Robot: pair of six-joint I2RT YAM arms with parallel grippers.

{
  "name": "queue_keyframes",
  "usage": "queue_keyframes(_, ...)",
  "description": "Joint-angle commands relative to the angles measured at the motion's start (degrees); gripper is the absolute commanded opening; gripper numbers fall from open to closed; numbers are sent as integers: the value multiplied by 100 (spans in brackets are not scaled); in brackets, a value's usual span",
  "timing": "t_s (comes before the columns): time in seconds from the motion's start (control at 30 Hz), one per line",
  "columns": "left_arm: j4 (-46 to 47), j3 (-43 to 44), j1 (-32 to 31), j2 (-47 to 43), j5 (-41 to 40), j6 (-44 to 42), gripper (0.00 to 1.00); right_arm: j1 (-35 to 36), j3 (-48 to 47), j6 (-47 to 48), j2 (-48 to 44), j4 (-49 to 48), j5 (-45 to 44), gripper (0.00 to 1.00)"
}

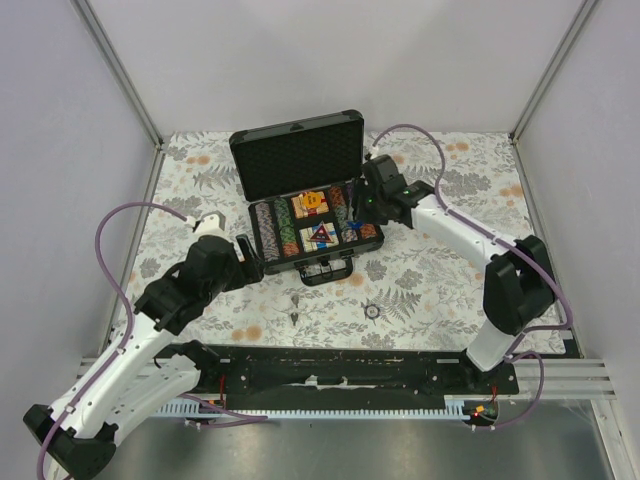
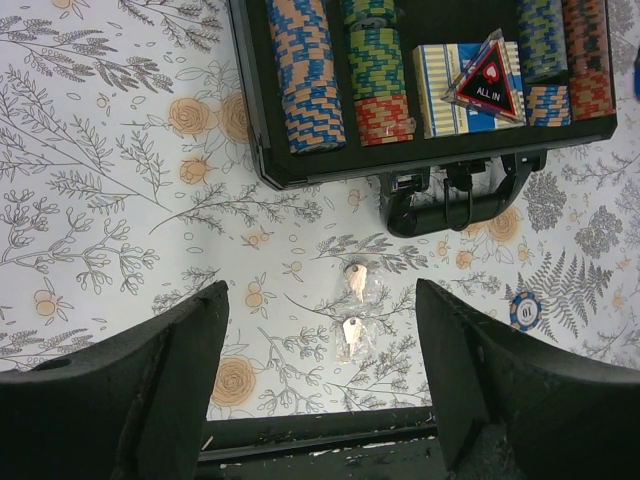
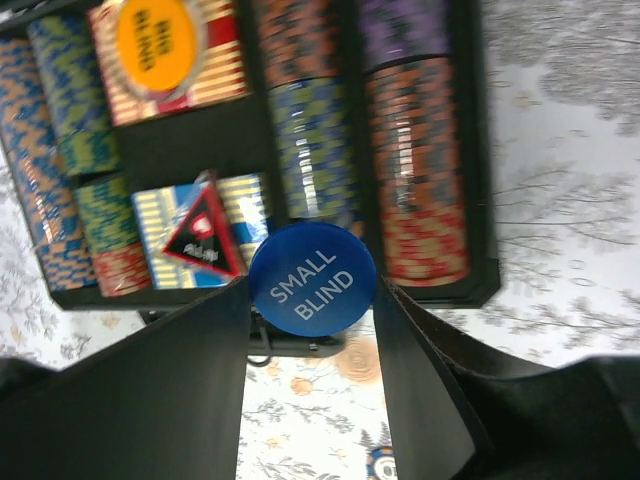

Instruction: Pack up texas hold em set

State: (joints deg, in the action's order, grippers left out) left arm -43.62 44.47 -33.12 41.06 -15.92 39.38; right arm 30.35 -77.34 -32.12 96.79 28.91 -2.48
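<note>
Top external view, and the black case (image 1: 303,205) sits open mid-table, toward the far side. Its lid (image 1: 298,155) stands up at the back and its handle (image 1: 327,270) faces the arms. The table (image 1: 450,285) wears a flower-print cover.

Over to the right wrist view: the right hand (image 3: 312,300) hangs above the right half of the tray, and it's clamped on the blue SMALL BLIND button (image 3: 312,275). One finger presses each edge of the disc, printed face up toward the camera. Below it, rows of striped chips (image 3: 415,170) fill the foam slots. The yellow BIG BLIND button (image 3: 155,40) lies on the red deck (image 3: 225,75) in the middle compartment.

Left wrist view now. The left hand (image 2: 320,290) hovers well above the table just beside the case's near-left corner, fingers spread wide apart, nothing between them. Ahead of it, the triangular ALL IN marker (image 2: 487,80) rests on the blue deck (image 2: 440,90). Two small keys (image 2: 352,310) in clear wrap lie on the table, near the handle. One loose chip (image 2: 525,310), blue and white, lies flat on the table to the right of the keys, apart from the case.
</note>
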Motion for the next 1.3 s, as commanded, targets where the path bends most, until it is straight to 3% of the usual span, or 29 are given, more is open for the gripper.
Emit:
queue_keyframes(0.0,90,80,25,-150,28,53,81,515,-457,-84,286,-201,-323,56)
queue_keyframes(0.47,-6,71,25,-230,-25,53,81,1754,-1634,399,1500,405,-1667,57)
queue_keyframes(0.83,-7,27,25,-247,-51,44,81,1948,-1942,575,1887,695,-2019,60)
queue_keyframes(1.27,-77,62,25,-309,-34,79,81,1949,-2268,786,1721,924,-2099,70)
